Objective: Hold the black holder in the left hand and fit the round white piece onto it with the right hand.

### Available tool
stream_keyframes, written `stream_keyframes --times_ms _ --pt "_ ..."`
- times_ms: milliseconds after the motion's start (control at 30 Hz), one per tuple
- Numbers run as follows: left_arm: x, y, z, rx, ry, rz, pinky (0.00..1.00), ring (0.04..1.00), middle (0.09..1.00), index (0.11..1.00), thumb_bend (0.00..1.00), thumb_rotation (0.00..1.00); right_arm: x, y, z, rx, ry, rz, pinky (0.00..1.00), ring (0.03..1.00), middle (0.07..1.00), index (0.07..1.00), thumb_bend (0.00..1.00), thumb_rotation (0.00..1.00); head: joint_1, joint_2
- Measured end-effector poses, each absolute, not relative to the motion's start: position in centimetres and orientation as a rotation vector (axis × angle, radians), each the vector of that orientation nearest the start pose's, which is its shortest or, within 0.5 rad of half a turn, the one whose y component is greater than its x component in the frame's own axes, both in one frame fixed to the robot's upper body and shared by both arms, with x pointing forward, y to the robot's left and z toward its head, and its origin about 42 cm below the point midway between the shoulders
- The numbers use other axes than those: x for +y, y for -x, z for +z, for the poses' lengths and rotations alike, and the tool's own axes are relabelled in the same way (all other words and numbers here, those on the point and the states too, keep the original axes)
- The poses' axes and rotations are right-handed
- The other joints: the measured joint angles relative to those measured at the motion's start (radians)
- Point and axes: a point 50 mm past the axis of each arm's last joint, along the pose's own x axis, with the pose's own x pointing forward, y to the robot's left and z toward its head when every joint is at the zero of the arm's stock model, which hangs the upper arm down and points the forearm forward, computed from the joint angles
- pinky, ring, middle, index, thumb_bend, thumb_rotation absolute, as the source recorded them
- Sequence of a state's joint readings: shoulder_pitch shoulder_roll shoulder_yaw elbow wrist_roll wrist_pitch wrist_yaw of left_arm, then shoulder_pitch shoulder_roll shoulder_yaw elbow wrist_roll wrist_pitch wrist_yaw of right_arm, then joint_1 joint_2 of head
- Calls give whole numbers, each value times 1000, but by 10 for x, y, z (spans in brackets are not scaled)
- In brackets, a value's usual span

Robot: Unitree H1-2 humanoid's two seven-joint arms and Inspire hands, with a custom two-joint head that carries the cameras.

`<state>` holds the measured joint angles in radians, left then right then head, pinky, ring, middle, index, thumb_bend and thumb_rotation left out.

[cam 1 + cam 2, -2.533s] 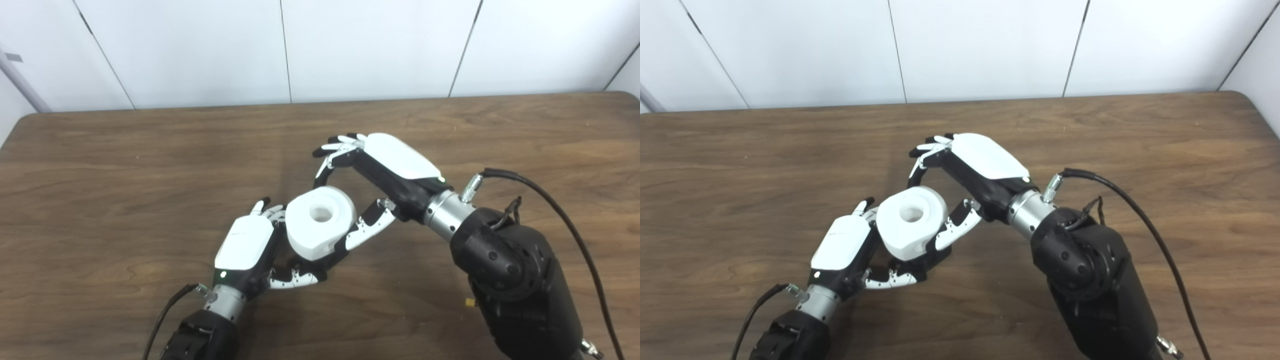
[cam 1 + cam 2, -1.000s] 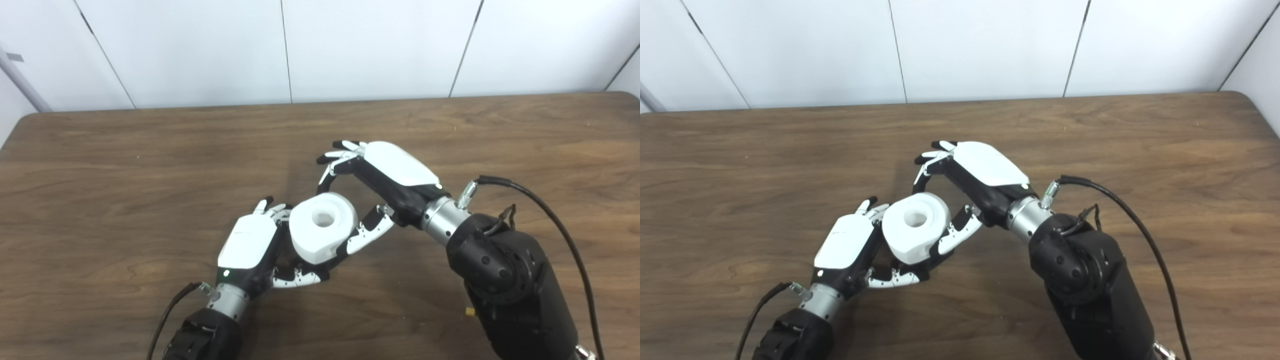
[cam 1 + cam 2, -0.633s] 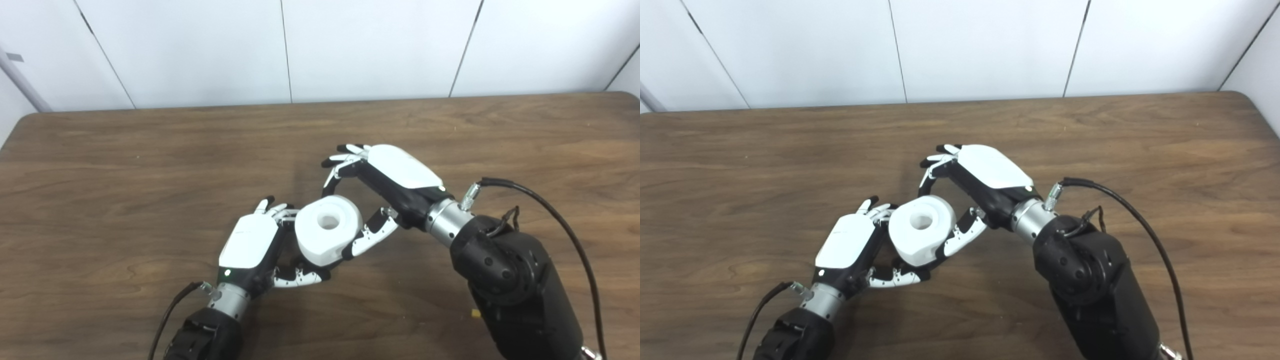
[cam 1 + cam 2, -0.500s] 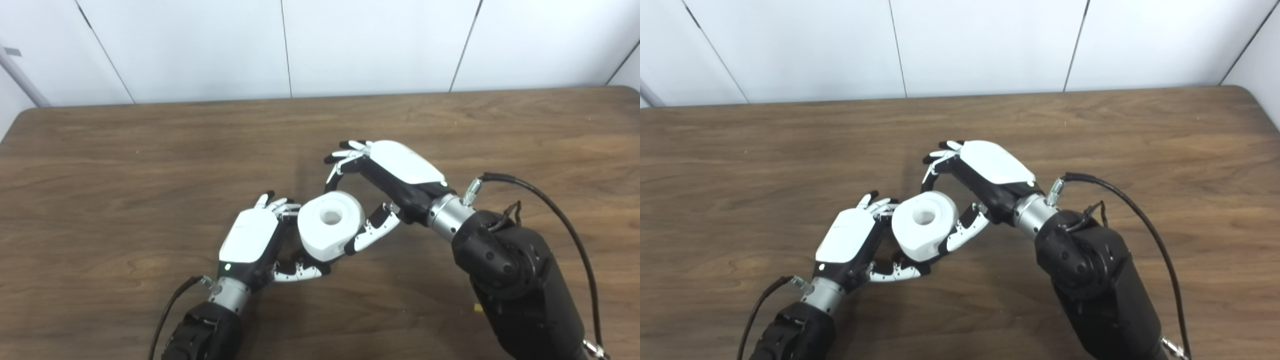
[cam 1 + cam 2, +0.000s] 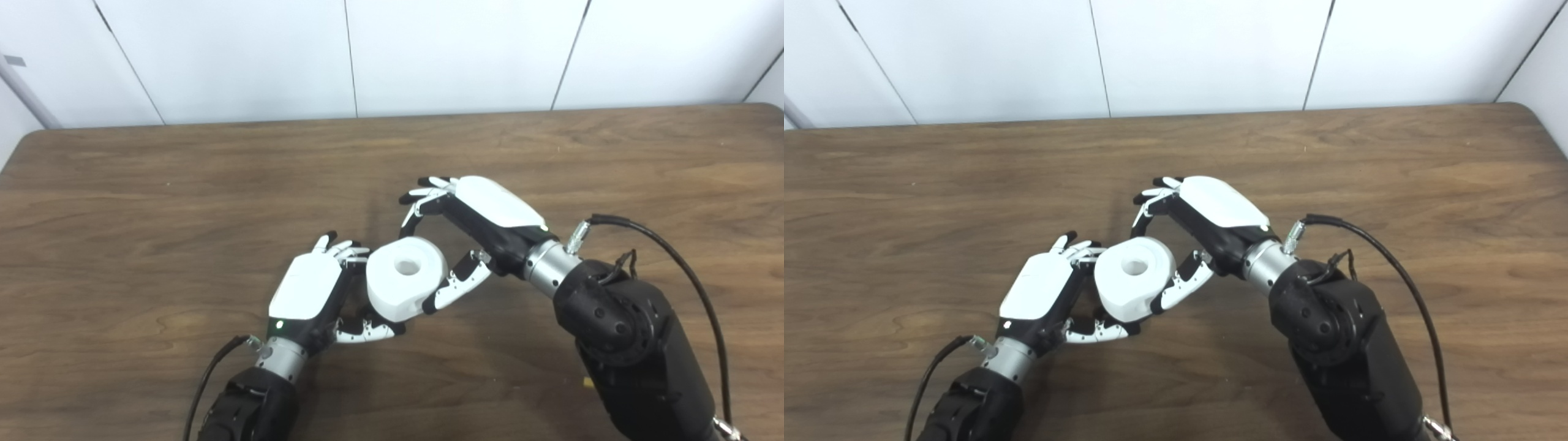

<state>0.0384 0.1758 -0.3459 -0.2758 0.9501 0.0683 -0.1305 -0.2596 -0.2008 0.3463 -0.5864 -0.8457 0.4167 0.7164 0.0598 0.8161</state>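
Observation:
The round white piece (image 5: 404, 278), a thick ring with a centre hole, sits low over the table (image 5: 153, 202) between my two hands. My right hand (image 5: 490, 211) is shut on it, with fingers (image 5: 419, 202) curled onto its far edge and the thumb against its right side. My left hand (image 5: 304, 294) is cupped at its left and underneath, with the thumb below it. The black holder (image 5: 1082, 301) shows only as a dark sliver between the left palm and the white piece, which covers the rest of it.
A black cable (image 5: 686, 275) loops from my right wrist over the forearm. White wall panels (image 5: 429, 55) stand behind the table's far edge.
My right hand and the white piece have drifted a little right and down in the picture, and my left hand a little right and up, with the same grip. The camera also shifted slightly.

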Motion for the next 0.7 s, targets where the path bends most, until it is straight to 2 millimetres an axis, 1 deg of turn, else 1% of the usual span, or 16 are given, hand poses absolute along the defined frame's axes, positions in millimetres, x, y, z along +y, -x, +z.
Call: stream_keyframes --times_ms 300,700 --pt "164 -252 141 -233 -1077 -318 1000 880 790 486 522 53 -144 -285 260 -231 1033 555 1000 966 857 481 526 140 0 0" --pt "161 -252 141 -238 -1087 -317 1000 877 790 486 522 52 -144 -285 260 -234 1039 550 1000 966 857 481 526 141 3 2"
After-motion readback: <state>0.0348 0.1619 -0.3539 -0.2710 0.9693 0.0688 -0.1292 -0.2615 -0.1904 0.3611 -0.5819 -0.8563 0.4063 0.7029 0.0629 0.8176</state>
